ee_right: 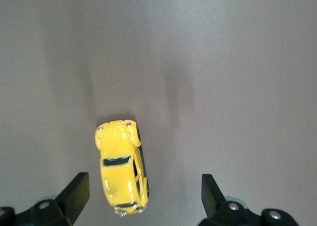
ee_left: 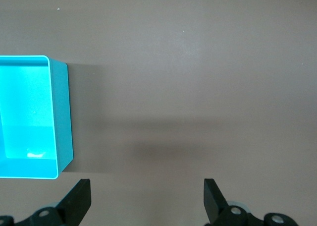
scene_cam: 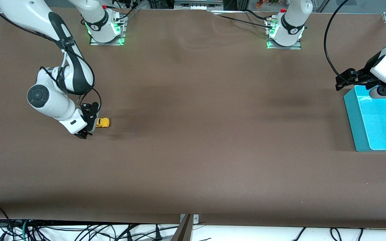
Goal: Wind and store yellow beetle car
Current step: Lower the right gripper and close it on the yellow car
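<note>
Brown table (scene_cam: pixel 193 134): yellow beetle car (scene_cam: pixel 103 123), teal bin (scene_cam: pixel 374 120) resting on it.

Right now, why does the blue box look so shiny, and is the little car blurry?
In the front and left wrist views, the teal bin glows with bright glare inside; in the right wrist view, the yellow beetle car looks sharp, with soft streaky shadows on the table.

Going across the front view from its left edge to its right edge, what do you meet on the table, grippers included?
right gripper, open, low beside the car → yellow beetle car → left gripper, open, waiting high above the table → turquoise bin
</note>
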Available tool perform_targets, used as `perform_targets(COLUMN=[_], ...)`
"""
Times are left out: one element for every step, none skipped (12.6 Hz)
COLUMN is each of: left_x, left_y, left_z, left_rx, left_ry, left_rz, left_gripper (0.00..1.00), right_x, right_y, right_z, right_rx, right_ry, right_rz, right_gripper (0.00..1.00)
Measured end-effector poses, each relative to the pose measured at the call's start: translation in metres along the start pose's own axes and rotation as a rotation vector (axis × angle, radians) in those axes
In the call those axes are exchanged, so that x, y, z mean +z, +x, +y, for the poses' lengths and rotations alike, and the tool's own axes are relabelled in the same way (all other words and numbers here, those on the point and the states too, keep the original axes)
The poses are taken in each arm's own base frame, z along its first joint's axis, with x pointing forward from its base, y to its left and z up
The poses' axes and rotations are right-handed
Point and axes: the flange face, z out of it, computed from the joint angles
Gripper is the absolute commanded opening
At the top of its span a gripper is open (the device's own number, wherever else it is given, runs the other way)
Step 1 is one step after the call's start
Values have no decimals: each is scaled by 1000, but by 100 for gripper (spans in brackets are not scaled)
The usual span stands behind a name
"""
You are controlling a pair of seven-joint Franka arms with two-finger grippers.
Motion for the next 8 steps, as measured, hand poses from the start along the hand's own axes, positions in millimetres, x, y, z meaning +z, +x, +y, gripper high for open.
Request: perform_targets(left_x=[0, 0, 0, 0, 0, 0, 0, 0], left_y=[0, 0, 0, 0, 0, 0, 0, 0], left_z=[0, 0, 0, 0, 0, 0, 0, 0], left_rx=[0, 0, 0, 0, 0, 0, 0, 0], left_ry=[0, 0, 0, 0, 0, 0, 0, 0], left_rz=[0, 0, 0, 0, 0, 0, 0, 0], left_gripper=[100, 100, 100, 100, 100, 100, 100, 100], right_x=[10, 17, 21, 24, 26, 27, 26, 26], right_y=[0, -1, -1, -2, -2, -3, -4, -5], right_z=[0, -1, -3, -7, -12, -17, -21, -25], right_rx=[-20, -31, -36, -39, -41, -43, -44, -45], right_ry=[3, 10, 18, 27, 35, 40, 40, 30], right_rz=[0, -1, -2, -3, -5, -6, -6, -5], right_gripper=[100, 99, 99, 99, 99, 99, 98, 94])
